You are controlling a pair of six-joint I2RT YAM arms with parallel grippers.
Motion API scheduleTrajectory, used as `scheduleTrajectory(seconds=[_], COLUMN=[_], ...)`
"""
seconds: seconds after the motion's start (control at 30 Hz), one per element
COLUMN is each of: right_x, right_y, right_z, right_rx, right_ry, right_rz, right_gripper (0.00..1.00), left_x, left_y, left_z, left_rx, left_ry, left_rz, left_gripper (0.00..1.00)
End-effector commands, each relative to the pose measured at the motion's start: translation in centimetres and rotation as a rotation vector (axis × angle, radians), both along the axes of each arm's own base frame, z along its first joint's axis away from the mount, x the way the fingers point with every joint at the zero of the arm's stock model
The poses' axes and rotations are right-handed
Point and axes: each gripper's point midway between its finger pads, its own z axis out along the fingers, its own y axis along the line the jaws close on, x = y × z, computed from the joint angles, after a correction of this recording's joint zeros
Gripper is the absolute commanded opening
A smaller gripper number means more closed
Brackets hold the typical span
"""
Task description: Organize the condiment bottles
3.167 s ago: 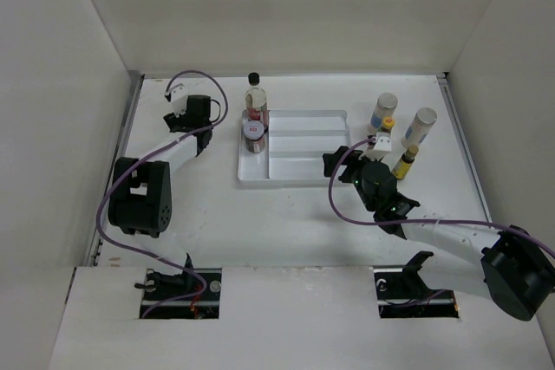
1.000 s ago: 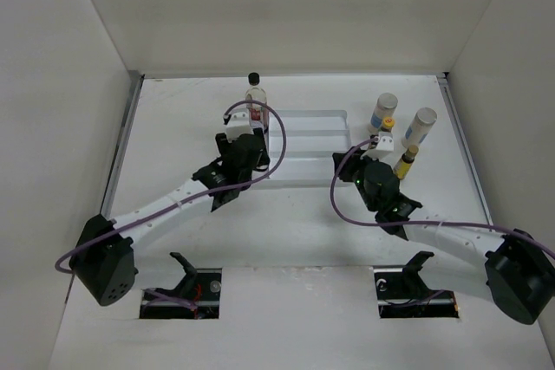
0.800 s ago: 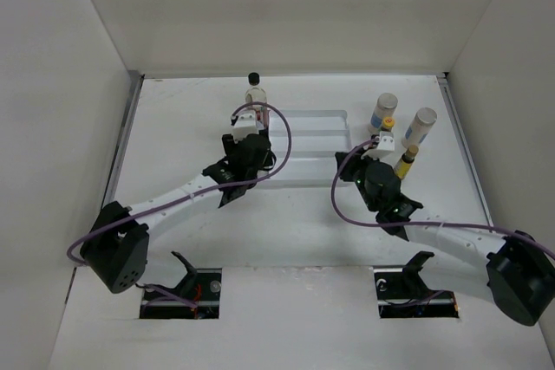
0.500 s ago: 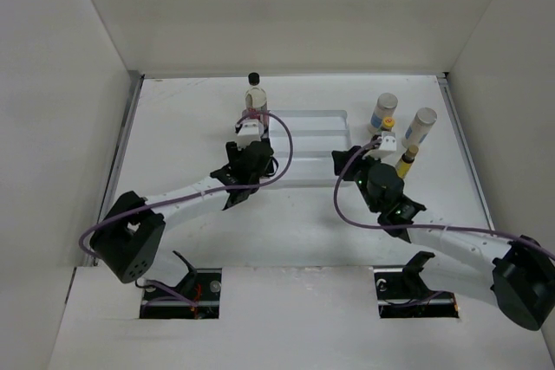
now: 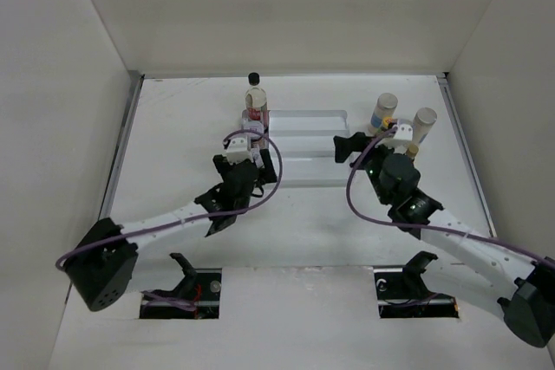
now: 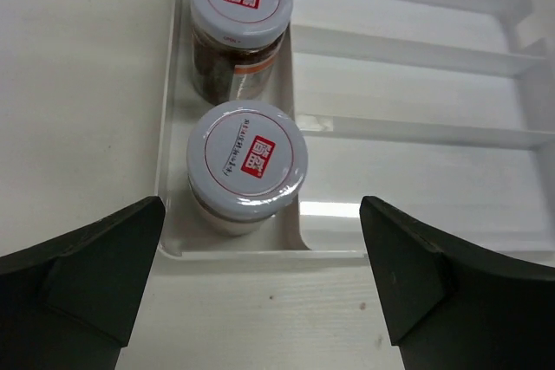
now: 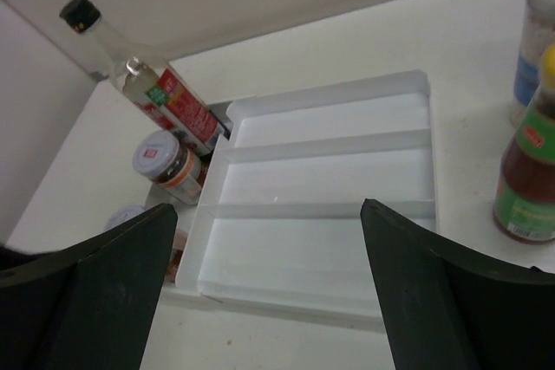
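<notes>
In the left wrist view two short jars with pale lids stand in the left column of the white stepped tray (image 6: 408, 132): the near jar (image 6: 247, 162) and the far jar (image 6: 240, 23). My left gripper (image 6: 260, 301) is open just in front of the tray's near edge, apart from the near jar. In the right wrist view my right gripper (image 7: 269, 301) is open and empty over the tray's near right side (image 7: 321, 205). A clear black-capped bottle (image 7: 143, 75) leans at the tray's far left. A yellow-capped bottle (image 7: 527, 171) stands right of the tray.
Two pale shakers (image 5: 382, 112) (image 5: 422, 123) stand beyond the right wrist, right of the tray (image 5: 303, 127). White walls close in the table on the left, the far side and the right. The tray's other compartments hold nothing.
My left gripper opened, left the near jar in the tray and drew back toward me. My right gripper stayed open and its arm shifted farther back and to the right.
</notes>
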Motion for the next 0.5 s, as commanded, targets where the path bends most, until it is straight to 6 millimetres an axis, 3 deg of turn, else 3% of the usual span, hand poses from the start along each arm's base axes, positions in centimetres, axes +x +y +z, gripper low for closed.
scheduleTrajectory(seconds=[0.0, 0.1, 0.2, 0.33, 0.47], right_x=[0.7, 1.7, 3.2, 4.8, 5.9], right_y=[-2.9, -6.2, -9.7, -12.9, -14.1], right_z=[5.5, 7.0, 6.5, 4.7, 3.2], right_rx=[0.014, 0.000, -0.048, -0.133, -0.194], right_ry=[-0.070, -0.057, 0.010, 0.137, 0.218], right_rz=[-0.096, -0.207, -0.322, -0.429, -0.474], right_gripper=[0.95, 0.95, 0.95, 0.96, 0.99], left_x=[-0.8, -2.5, -4.0, -4.6, -4.4], left_y=[-0.1, 2.0, 4.6, 7.1, 7.5], left_z=[6.0, 8.7, 9.8, 9.0, 7.5], left_rx=[-0.186, -0.289, -0.368, -0.398, -0.399], left_ry=[-0.185, -0.290, -0.369, -0.409, -0.405], left_rz=[-0.002, 0.031, 0.086, 0.154, 0.166], left_gripper=[1.00, 1.00, 1.00, 1.00, 1.00])
